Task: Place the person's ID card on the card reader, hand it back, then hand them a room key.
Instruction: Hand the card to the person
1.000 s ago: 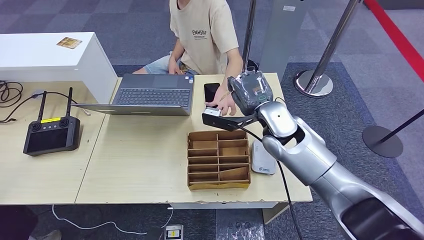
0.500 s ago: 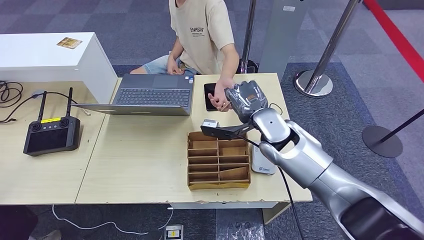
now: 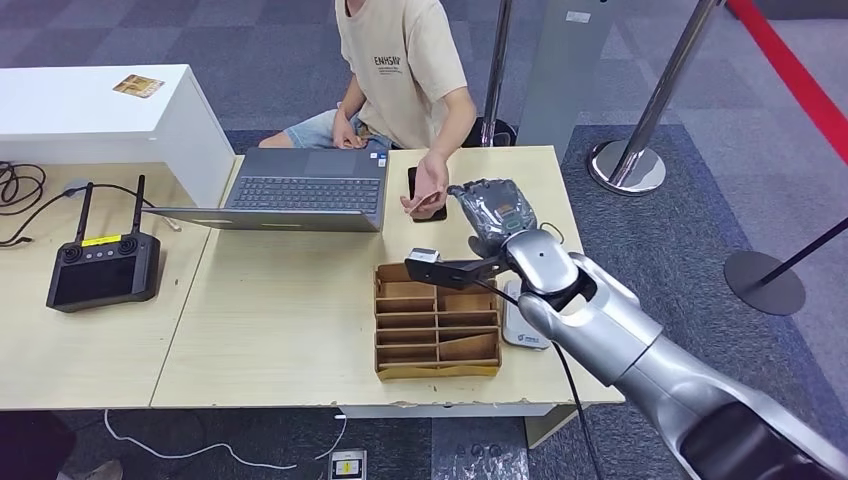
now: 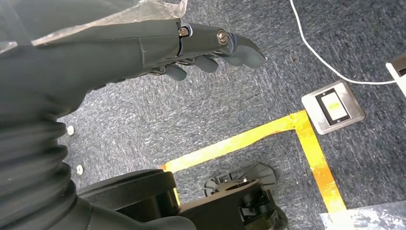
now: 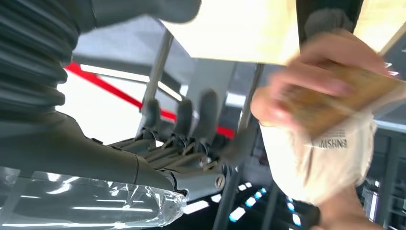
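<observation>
My right hand (image 3: 493,208) hovers open over the table's far right part, just beyond the wooden compartment box (image 3: 437,320); it holds nothing. In the right wrist view its fingers (image 5: 184,122) are spread, and a person's hand close ahead pinches a tan card (image 5: 335,96). From the head view that person's hand (image 3: 428,188) is raised a little left of my hand, apart from it. The white card reader (image 3: 522,328) lies on the table right of the box, partly under my forearm. My left hand (image 4: 206,45) hangs over the carpet floor, holding nothing.
An open laptop (image 3: 305,190) and a black phone (image 3: 414,178) lie in front of the seated person. A black remote controller (image 3: 100,265) sits at the left, a white cabinet (image 3: 90,110) behind it. Stanchion posts (image 3: 630,165) stand to the right. Bare tabletop (image 3: 280,320) lies left of the box.
My right hand has opened and sunk a little. The person's hand has taken the card from mine.
</observation>
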### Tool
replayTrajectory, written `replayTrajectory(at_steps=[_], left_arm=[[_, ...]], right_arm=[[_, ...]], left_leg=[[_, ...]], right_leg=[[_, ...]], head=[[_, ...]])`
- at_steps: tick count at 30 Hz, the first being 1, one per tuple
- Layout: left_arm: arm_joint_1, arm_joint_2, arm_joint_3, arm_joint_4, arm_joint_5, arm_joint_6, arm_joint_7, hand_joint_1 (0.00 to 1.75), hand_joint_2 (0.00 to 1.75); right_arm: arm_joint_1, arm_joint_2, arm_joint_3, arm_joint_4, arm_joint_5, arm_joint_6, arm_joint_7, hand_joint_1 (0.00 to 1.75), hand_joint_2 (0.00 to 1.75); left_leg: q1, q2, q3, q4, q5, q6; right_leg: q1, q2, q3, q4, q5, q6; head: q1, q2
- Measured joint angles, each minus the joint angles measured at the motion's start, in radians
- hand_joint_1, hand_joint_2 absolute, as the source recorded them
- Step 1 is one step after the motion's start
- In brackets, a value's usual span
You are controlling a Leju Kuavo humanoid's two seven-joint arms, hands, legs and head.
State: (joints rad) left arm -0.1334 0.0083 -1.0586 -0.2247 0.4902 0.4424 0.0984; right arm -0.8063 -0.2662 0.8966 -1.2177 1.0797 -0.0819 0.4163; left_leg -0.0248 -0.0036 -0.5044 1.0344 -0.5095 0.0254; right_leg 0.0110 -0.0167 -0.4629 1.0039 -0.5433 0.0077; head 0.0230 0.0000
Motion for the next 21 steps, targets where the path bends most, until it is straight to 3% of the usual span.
replayTrajectory(at_steps=[8,12,21], left_arm=[[0.013,0.001,0.0,0.0,0.01,0.013,-0.002,0.0,1.75],[0.022,0.002,0.0,0.0,0.018,0.021,-0.002,0.0,1.75],[0.031,0.007,0.002,0.0,0.05,0.021,0.013,0.0,1.75]], right_arm=[[0.054,-0.019,-0.059,-0.022,-0.068,-0.101,0.048,0.0,1.75],[0.094,-0.041,-0.113,-0.074,-0.125,-0.172,0.074,0.0,0.0],[0.29,-0.127,-0.306,-0.302,-0.37,-0.412,0.073,0.0,0.0]], left_leg=[[0.0,0.0,0.0,0.0,0.0,0.0],[0.0,0.0,0.0,0.001,0.0,0.0],[0.0,-0.001,0.001,0.001,-0.001,0.001]], right_leg=[[0.0,0.0,0.0,0.0,0.0,0.0],[0.0,0.0,0.0,0.0,0.0,0.0],[0.0,0.0,0.0,-0.001,0.0,0.0]], head=[[0.0,0.0],[0.0,0.0],[0.0,0.0]])
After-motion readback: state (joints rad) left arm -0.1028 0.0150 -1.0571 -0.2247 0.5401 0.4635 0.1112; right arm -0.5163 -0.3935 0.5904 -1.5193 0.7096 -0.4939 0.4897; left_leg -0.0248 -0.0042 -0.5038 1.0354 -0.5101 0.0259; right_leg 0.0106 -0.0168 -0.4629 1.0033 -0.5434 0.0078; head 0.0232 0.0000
